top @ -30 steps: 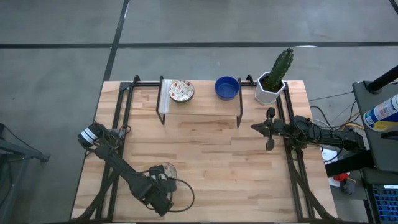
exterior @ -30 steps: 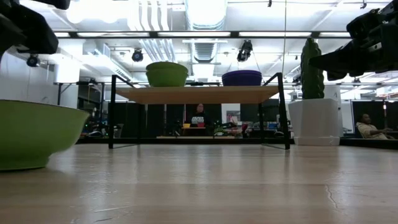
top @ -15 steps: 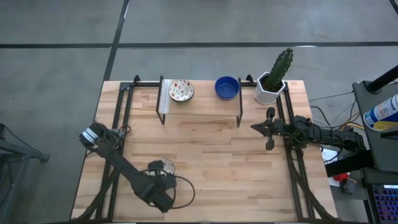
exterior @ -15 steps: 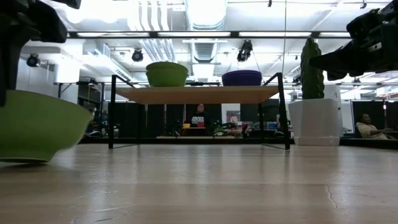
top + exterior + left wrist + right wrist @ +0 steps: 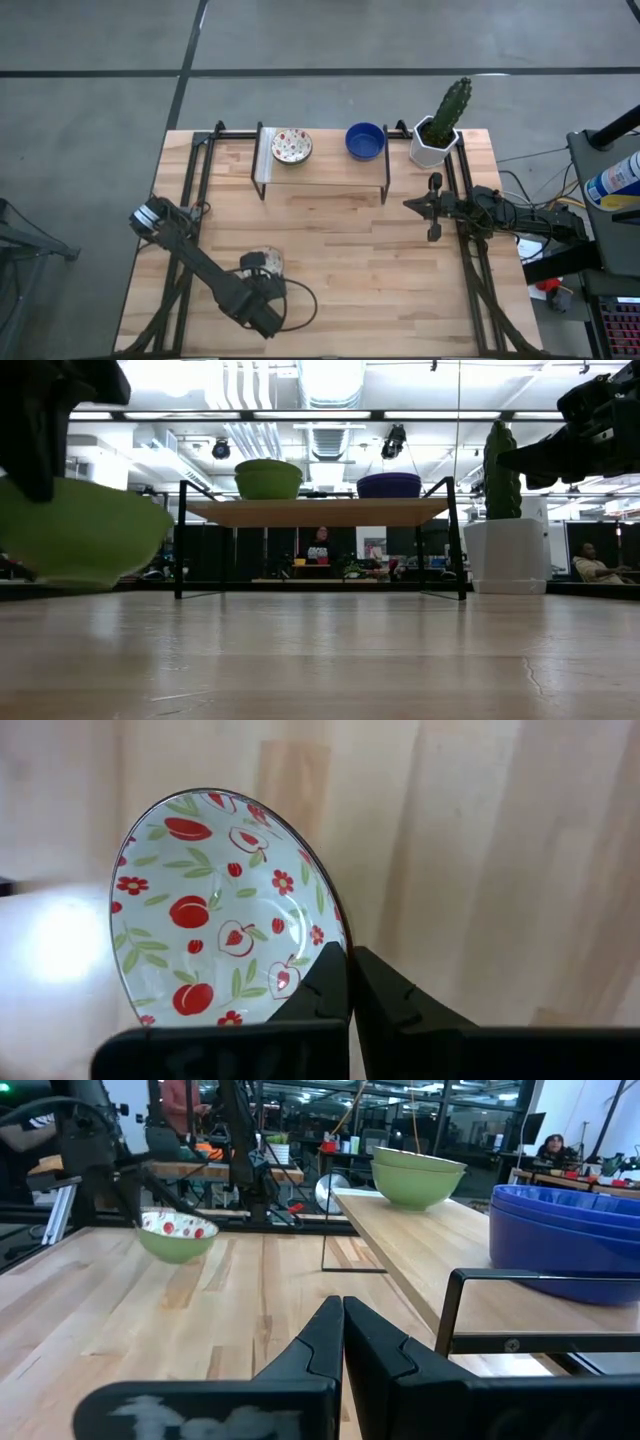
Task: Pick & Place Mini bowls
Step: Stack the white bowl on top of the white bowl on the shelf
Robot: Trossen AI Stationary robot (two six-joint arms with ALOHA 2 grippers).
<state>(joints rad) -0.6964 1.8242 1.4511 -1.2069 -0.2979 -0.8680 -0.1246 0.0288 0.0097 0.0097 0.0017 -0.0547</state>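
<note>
Two dark jointed arms [image 5: 200, 268], black trailing cables [image 5: 300, 305]

High view: straight down over the whole desk [image 5: 330, 240]. Low view: level across the desk surface toward the shelf [image 5: 320, 512]. Wrist views: close behind each hand; the right wrist view also sees that shelf [image 5: 440, 1240].

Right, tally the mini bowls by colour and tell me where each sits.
Cream bowls with red and green fruit pattern: 3, two stacked on the shelf at, one lifted off the table and tilted, with the left tool shut on its rim.
Blue bowls: 2, stacked on the shelf.
Total: 5. The right tool waits beside the shelf.
</note>
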